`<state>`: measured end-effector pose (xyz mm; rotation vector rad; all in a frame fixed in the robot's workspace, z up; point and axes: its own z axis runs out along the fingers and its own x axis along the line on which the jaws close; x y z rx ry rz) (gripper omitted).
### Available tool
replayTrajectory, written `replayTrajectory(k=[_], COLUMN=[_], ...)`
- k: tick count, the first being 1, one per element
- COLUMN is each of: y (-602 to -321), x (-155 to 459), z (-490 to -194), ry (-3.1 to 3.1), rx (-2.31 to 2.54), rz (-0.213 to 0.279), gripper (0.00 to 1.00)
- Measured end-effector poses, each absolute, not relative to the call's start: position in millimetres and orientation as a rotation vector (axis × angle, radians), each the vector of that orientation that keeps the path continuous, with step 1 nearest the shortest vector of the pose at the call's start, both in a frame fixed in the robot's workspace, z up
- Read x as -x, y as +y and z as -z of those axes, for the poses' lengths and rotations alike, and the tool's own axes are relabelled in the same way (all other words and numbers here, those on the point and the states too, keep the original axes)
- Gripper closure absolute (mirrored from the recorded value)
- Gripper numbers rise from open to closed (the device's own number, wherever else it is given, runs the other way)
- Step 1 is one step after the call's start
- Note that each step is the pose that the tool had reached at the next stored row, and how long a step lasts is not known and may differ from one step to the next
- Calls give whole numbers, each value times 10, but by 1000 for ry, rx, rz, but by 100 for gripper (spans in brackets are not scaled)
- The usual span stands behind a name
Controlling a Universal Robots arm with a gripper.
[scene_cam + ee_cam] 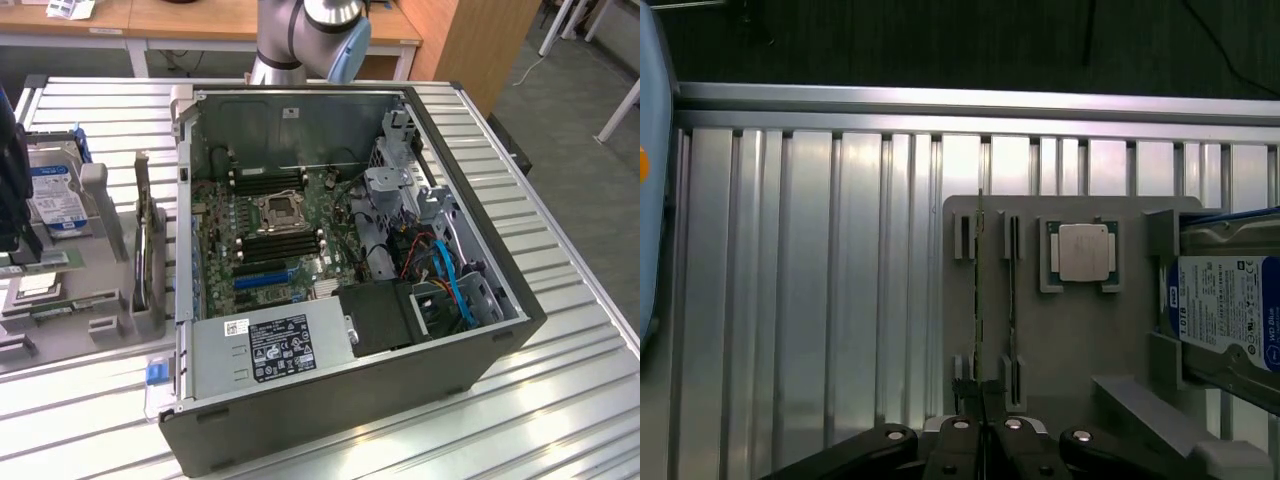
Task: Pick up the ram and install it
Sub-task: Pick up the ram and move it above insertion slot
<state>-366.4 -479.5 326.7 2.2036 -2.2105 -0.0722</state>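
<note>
Edgewise, the ram [980, 300] appears as a long, thin dark strip held upright above the grey holder [1070, 340], near the square silver processor [1083, 250]. The gripper [983, 432] fingers are pinched almost together on one end of it.

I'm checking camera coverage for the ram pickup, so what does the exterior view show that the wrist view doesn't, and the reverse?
Exterior view: the open black metal computer case with its green motherboard. Wrist view: the shut gripper holding one end of the long, thin circuit-board ram stick on edge. Shared: the blue-labelled silver hard drive on the grey slotted holder tray.
</note>
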Motion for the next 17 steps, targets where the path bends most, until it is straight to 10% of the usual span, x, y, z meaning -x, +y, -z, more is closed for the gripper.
replayTrajectory(k=[17], y=[-4795], x=[3664], z=[-3733], ry=[-2212], rx=[-2205], rz=[69], gripper=[88])
